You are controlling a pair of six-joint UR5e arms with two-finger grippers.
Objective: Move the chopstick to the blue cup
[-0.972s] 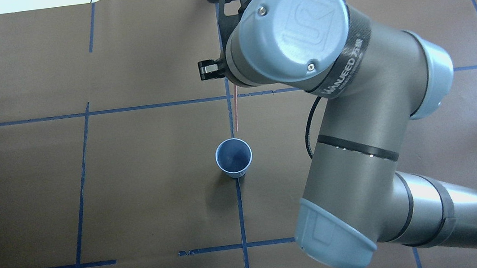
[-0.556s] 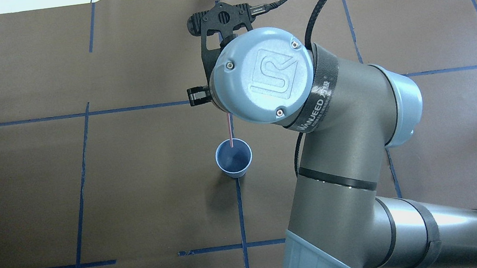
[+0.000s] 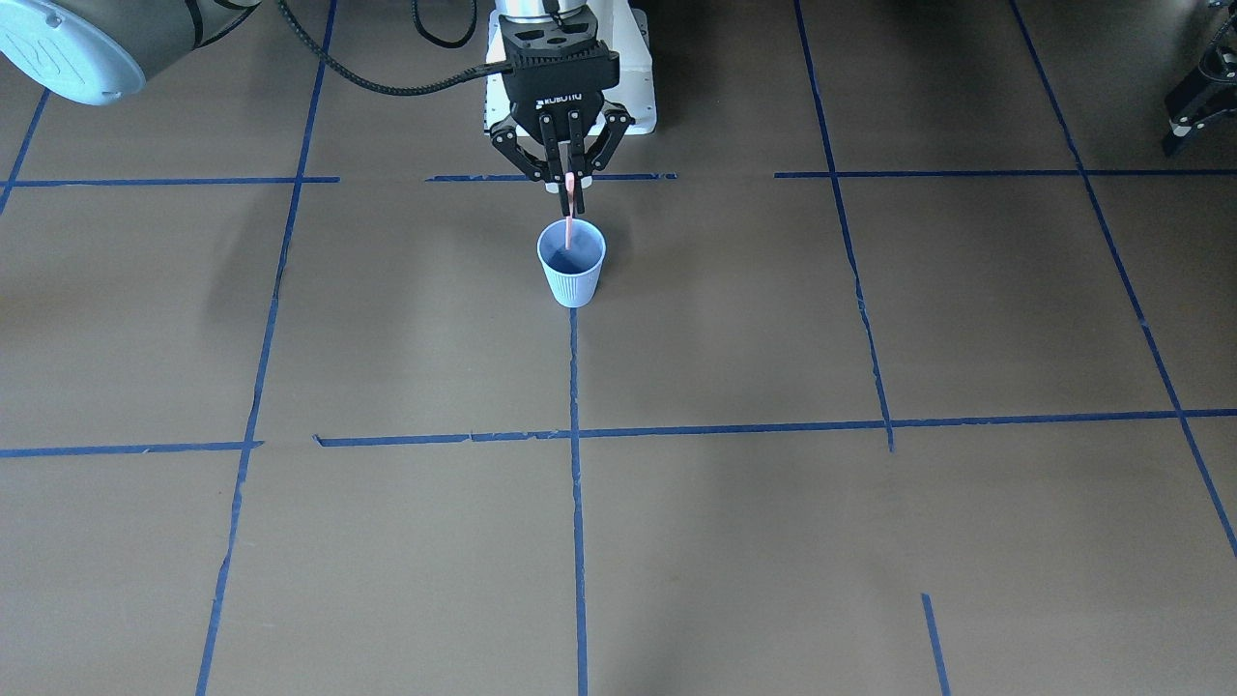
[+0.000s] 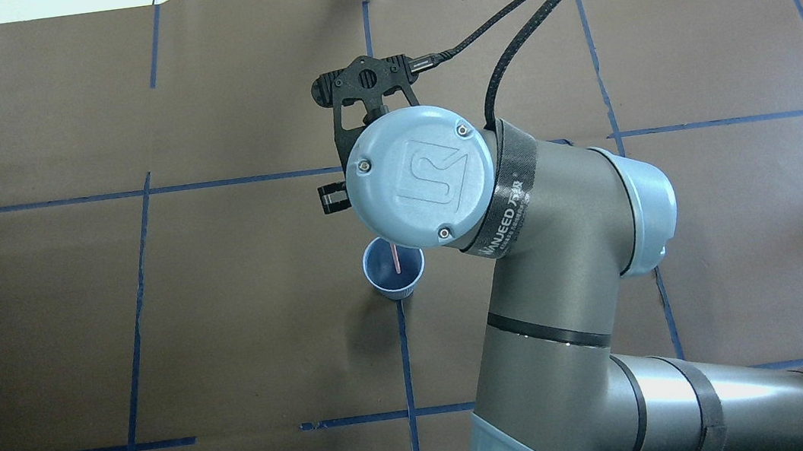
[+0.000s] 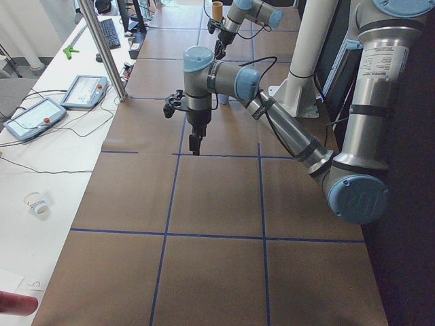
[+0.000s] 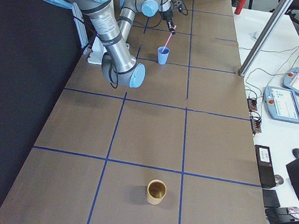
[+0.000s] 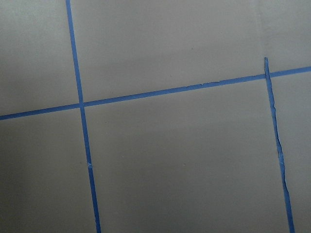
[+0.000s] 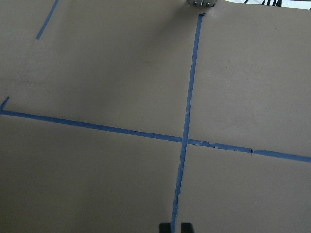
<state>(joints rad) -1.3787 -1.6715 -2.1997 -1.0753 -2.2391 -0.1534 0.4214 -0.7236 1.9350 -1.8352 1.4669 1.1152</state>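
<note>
Pinkish chopstick (image 3: pixel 569 224) hangs near-upright, lower tip at or just inside the mouth of the blue cup (image 3: pixel 572 278). The right gripper (image 3: pixel 570 193) has its jaws closed on the upper end. Insertion looks mostly done, release not yet. Left gripper (image 3: pixel 1196 101): jaw state unclear.

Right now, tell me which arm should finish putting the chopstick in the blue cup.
Right. The right gripper is shut on the chopstick, whose lower end reaches into the mouth of the blue cup. The left gripper hangs far off to the side, away from both.
</note>
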